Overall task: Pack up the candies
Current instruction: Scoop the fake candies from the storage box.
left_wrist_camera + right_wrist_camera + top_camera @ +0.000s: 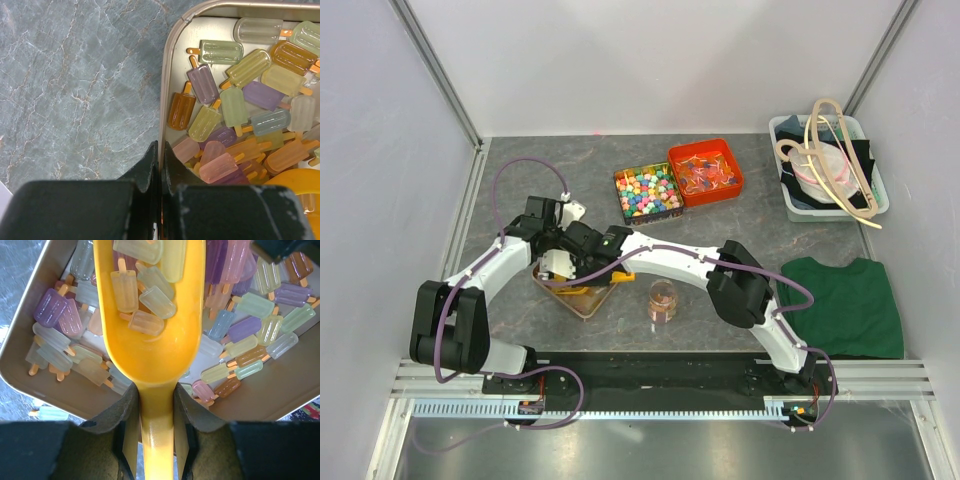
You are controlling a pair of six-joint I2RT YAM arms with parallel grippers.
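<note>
Top view: both arms meet over a tray (pixel 588 303) on the table (pixel 520 180), left of centre; a clear jar (pixel 662 300) stands just to its right.

Left wrist view: the left gripper (pixel 160 157) has its fingers pinched together on the tray's rim. The candies (pixel 235 105), translucent pastel ice-lolly shapes, lie heaped inside the tray.

Right wrist view: the right gripper (pixel 156 410) is clamped on the handle of a yellow scoop (pixel 150 345), which carries several candies above the heap in the tray.

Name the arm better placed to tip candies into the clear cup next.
Probably right: the right gripper holds the yellow scoop loaded with translucent popsicle-shaped candies; the left gripper is clamped on the silver metal tray rim.
</note>
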